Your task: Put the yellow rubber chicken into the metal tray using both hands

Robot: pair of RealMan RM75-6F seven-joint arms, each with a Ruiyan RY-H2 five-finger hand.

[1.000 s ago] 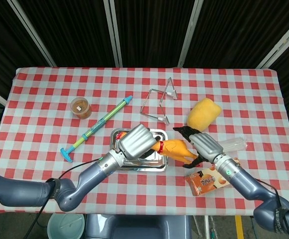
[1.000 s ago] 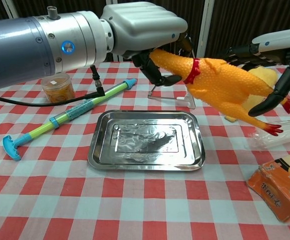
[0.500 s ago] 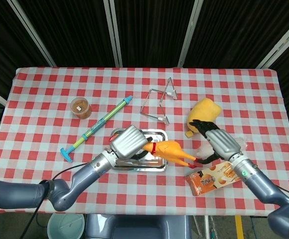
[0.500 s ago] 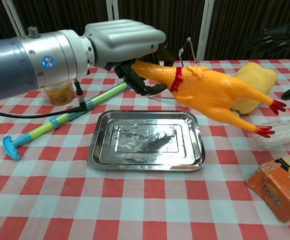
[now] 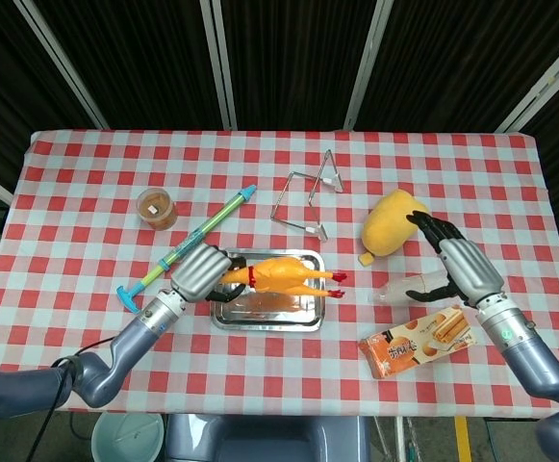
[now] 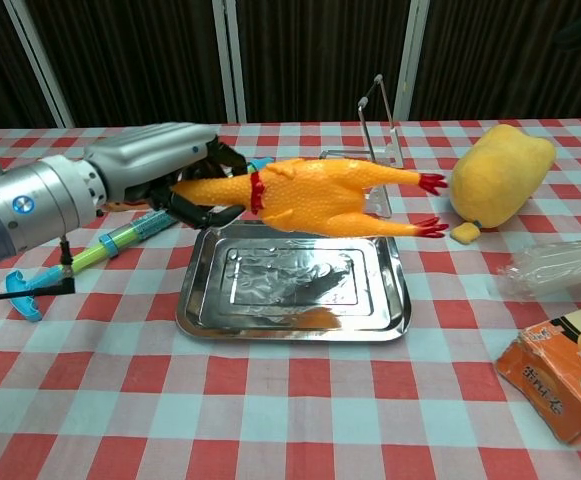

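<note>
Fingers of the left hand (image 6: 160, 170) grasp the chicken (image 6: 310, 195) by its neck; the right hand (image 5: 455, 265) is spread, empty. The chicken should be lowered level into the tray (image 6: 195, 300) before being released.

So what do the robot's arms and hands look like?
The arms are smooth grey-blue tubes. The left hand has a shiny silver-grey shell on the back and black fingers. Its metal wrist has a little blue round mark, and a thin black cable hangs off it. The right hand looks the same: silver shell, black fingers.
</note>
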